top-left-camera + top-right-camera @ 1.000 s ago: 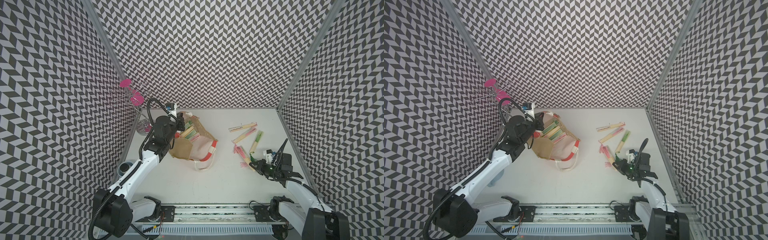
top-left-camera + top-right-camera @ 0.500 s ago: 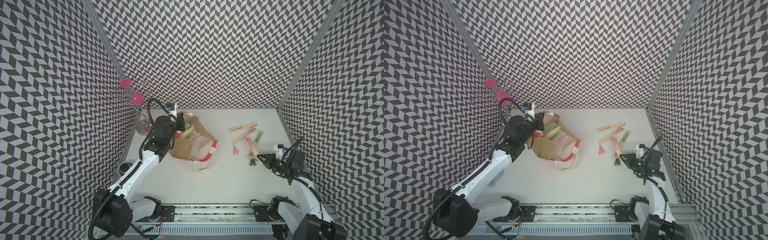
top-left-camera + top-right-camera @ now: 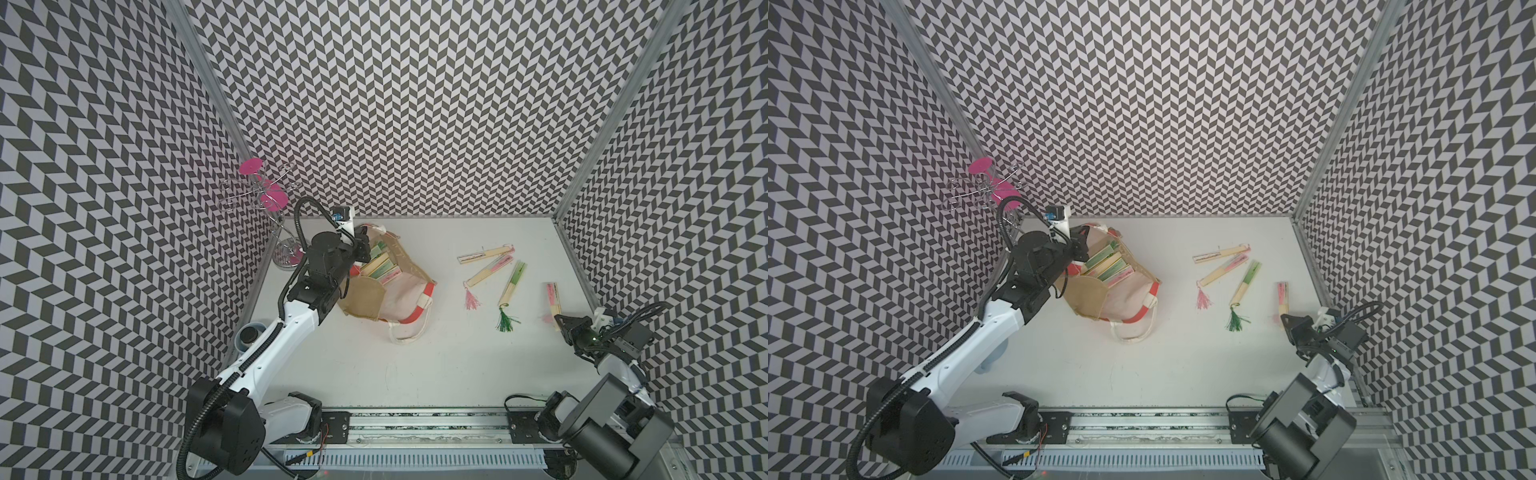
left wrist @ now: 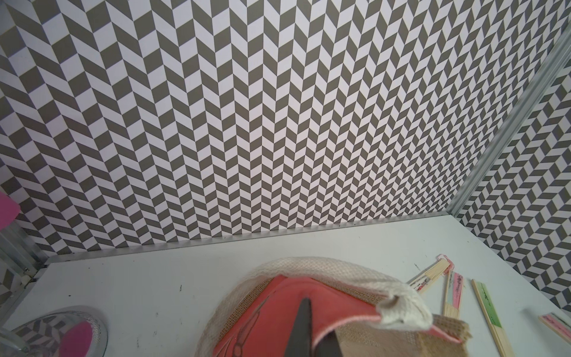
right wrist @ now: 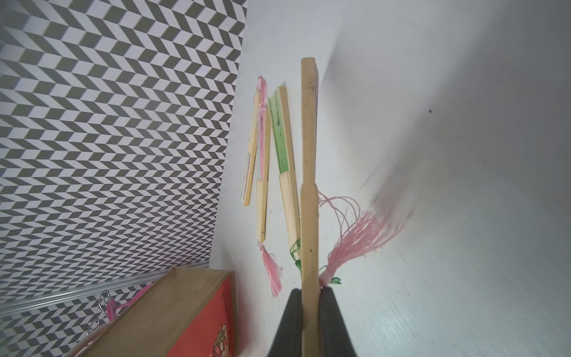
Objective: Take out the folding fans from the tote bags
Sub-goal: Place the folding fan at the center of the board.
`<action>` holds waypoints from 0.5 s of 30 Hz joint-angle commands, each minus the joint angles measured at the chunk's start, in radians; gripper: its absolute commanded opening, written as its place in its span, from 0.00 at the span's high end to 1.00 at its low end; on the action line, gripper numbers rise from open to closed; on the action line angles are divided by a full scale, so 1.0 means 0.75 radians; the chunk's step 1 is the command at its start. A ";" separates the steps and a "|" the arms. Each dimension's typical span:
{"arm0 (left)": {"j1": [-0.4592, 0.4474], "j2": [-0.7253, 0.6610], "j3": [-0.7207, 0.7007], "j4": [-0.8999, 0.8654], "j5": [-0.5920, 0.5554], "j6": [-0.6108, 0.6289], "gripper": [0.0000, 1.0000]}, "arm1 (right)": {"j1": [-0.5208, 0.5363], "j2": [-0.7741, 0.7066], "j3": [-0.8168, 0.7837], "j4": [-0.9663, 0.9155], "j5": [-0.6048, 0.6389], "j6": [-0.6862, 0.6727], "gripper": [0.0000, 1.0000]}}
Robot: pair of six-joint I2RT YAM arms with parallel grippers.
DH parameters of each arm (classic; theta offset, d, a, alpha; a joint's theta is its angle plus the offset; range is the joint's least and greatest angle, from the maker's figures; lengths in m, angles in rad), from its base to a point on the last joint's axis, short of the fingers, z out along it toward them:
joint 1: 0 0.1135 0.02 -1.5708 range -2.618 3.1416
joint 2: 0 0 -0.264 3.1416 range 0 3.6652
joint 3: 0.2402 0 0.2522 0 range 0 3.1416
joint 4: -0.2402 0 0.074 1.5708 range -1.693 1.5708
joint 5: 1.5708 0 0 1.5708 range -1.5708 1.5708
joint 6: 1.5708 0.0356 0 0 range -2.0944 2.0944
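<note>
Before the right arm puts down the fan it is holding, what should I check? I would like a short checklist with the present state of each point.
1. Right tool shut on the held fan: ok.
2. Held fan resting on the table before release: cannot tell.
3. Held fan apart from the green fan lying nearest to it: ok.
4. Left tool gripping the rim of the tote bag, mouth kept open: ok.
5. Tote bag emptied: not ok, several fans lie inside.
</note>
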 commanded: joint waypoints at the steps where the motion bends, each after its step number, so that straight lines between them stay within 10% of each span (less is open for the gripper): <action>1: 0.010 -0.006 0.000 0.113 0.031 -0.034 1.00 | -0.009 0.066 -0.041 0.151 0.009 0.008 1.00; 15: 0.010 -0.018 0.003 0.113 0.022 -0.035 1.00 | -0.009 0.118 -0.106 0.084 0.186 -0.029 0.62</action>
